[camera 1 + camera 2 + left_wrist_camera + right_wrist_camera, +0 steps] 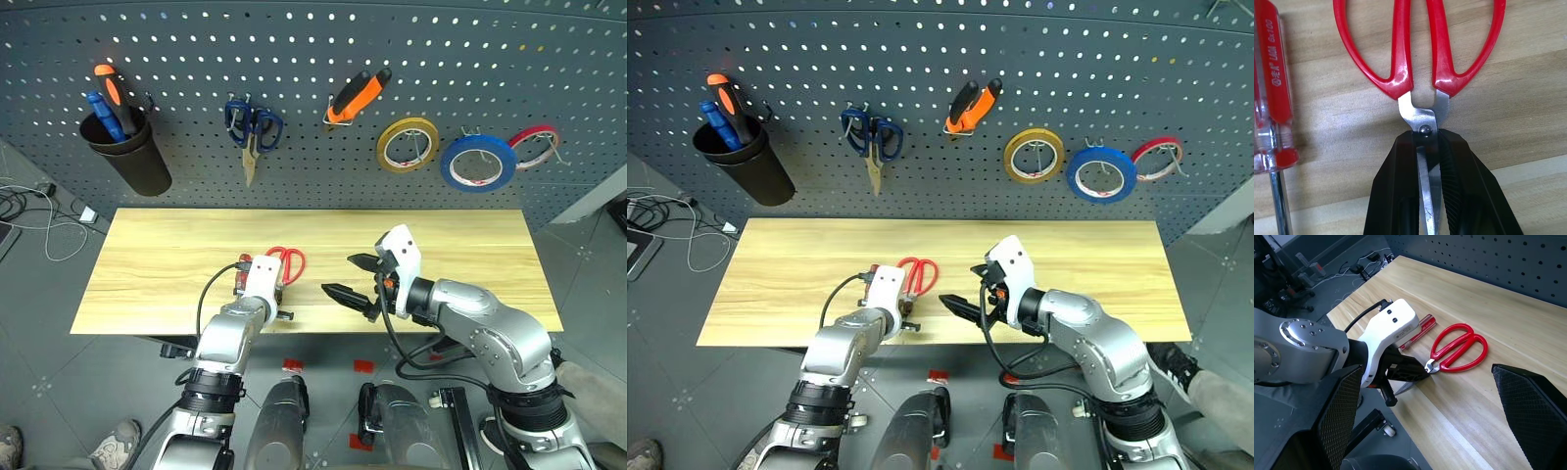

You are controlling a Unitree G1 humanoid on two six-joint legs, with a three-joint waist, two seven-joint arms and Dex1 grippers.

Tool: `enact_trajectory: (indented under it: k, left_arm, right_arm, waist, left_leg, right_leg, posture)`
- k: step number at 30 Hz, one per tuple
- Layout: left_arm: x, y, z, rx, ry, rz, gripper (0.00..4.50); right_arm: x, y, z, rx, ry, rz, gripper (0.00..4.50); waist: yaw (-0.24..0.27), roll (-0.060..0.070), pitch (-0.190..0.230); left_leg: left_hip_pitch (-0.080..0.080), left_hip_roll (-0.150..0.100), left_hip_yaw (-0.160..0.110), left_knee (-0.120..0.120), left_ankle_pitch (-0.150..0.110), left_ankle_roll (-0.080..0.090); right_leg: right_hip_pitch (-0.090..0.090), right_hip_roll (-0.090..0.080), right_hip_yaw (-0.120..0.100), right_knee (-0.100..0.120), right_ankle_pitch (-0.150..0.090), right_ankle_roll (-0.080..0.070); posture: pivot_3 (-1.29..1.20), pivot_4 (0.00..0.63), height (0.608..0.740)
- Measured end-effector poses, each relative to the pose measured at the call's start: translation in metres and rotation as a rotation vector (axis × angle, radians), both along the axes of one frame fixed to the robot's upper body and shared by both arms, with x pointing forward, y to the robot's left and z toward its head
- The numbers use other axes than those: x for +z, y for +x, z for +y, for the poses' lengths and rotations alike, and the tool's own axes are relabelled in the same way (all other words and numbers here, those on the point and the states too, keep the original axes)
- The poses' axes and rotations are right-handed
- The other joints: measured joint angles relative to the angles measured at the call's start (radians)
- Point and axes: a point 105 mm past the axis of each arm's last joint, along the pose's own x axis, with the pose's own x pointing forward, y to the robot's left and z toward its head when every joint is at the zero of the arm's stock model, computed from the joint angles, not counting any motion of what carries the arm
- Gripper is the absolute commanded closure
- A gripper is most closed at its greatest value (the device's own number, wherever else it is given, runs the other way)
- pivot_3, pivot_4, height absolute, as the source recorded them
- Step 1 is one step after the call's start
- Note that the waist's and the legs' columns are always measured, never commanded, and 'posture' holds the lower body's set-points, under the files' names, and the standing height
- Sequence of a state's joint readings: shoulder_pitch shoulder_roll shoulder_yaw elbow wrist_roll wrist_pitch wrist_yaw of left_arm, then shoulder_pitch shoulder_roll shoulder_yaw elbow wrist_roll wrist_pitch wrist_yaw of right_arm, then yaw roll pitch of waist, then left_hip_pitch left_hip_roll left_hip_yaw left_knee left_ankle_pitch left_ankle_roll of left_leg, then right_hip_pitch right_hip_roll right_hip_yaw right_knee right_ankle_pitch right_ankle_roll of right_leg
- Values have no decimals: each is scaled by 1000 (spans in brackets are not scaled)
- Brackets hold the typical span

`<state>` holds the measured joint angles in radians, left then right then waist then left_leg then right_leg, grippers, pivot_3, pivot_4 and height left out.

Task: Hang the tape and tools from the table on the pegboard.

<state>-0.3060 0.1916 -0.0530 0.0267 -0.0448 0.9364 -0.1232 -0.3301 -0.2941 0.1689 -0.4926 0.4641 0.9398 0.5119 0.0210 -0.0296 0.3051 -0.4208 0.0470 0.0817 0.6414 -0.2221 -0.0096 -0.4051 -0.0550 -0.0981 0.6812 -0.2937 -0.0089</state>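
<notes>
The red-handled scissors [1400,58] lie flat near the front edge of the table [470,245]. My left gripper [1426,134] is shut on their blades just below the pivot. The slim red-handled screwdriver [1273,78] lies on the wood right beside them. My right gripper [355,279] hovers open over the table to the right of the scissors [1459,346], holding nothing. On the pegboard [313,49] hang the blue tape [449,168] at the right and the orange-and-black pliers [358,96] in the middle.
A black cup [132,162] with orange and blue screwdrivers hangs at the board's left. Blue-handled scissors [253,127], a yellow roll [382,149] and a thin red roll [537,128] hang there too. Cables [39,206] lie on the floor at the left. A person's shoe [15,446] is at the lower left.
</notes>
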Motion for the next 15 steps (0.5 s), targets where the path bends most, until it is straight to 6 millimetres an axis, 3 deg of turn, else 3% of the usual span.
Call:
enact_trajectory:
  k: [6,11,15]
  left_arm:
    - [1,-31,19,-45,58,-138,4221]
    - [44,-53,28,-131,159,-429,4221]
    - [77,-66,49,-108,309,-617,4221]
  right_arm:
    - [11,2,-6,-35,-103,-179,0]
    - [23,-4,9,-28,-87,-300,0]
    - [28,-12,15,-25,-57,-375,0]
  waist:
    - [-18,-2,0]
    - [-23,-3,0]
    - [-17,-3,-1]
  left_leg:
    - [-3,0,1,-4,1,-2]
    - [-4,0,2,-6,1,-2]
    - [-5,0,1,-6,-1,1]
  right_leg:
    - [-4,0,1,-3,1,-2]
    - [-6,0,1,-3,1,-2]
    - [-6,0,0,-4,0,-1]
  posture:
    - [-17,278,740]
    - [-4,270,740]
    - [18,259,740]
